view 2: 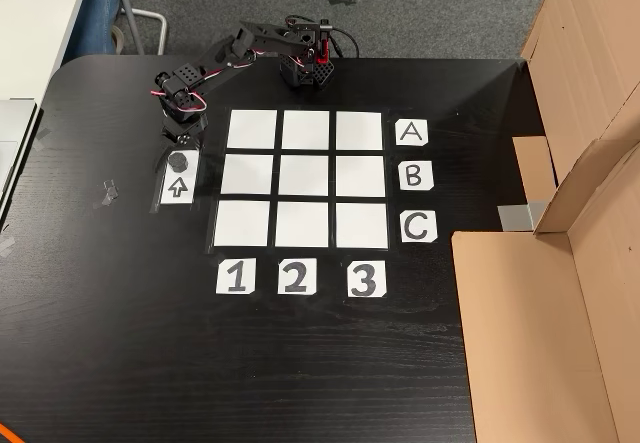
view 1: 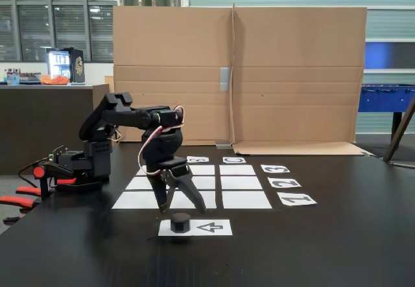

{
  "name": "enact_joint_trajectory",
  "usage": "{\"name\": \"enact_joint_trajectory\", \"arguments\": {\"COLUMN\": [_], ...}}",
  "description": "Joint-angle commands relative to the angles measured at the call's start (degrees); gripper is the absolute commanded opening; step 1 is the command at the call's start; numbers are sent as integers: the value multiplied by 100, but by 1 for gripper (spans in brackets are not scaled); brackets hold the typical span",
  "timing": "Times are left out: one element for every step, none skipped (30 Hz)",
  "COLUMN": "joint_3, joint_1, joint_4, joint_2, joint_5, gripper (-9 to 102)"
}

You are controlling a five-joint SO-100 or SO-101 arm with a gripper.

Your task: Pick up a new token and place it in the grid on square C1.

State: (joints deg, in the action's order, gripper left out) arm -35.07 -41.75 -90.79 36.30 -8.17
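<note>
Paper labels reading A, B, C and 1, 2, 3 are being seen along two edges of the grid of nine white paper squares (view 2: pixel 304 179) on the black table (view 2: pixel 110 343). The plain white corner square C1 (view 2: pixel 241 224) is lying bare, in line with the "C" label (view 2: pixel 418 227) and the "1" label (view 2: pixel 235 277). The small black squat token (view 1: pixel 180 221) is resting on a white paper strip printed with an arrow (view 1: pixel 209 227), beside the grid. The black two-finger gripper (view 1: pixel 182 207) is being held just above the token, its fingers spread apart and holding nothing. A large brown cardboard sheet (view 1: pixel 292 73) is standing behind the table.
</note>
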Motion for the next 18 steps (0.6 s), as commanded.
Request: {"name": "enact_joint_trajectory", "arguments": {"joint_3": [396,448,466,483,492,501,510,519,527,545,554,562,571,589,606,624,650,668], "joint_1": [88,105,114,132,141,158,167,176,185,185,185,193,193,193,193,185,176,167], "joint_4": [-35,-35,-35,-35,-35,-35,-35,-35,-35,-35,-35,-35,-35,-35,-35,-26,-18,9], "joint_2": [-53,-88,-123,-149,-176,-193,-229,-255,-281,-299,-325,-343,-369,-396,-422,-431,-439,-439], "joint_5": [-18,-18,-18,-18,-18,-18,-18,-18,-18,-18,0,9,35,62,88,132,167,193], "gripper": [57,57,57,57,57,57,57,57,55,50,48,43,39,38,35,35,35,35]}}
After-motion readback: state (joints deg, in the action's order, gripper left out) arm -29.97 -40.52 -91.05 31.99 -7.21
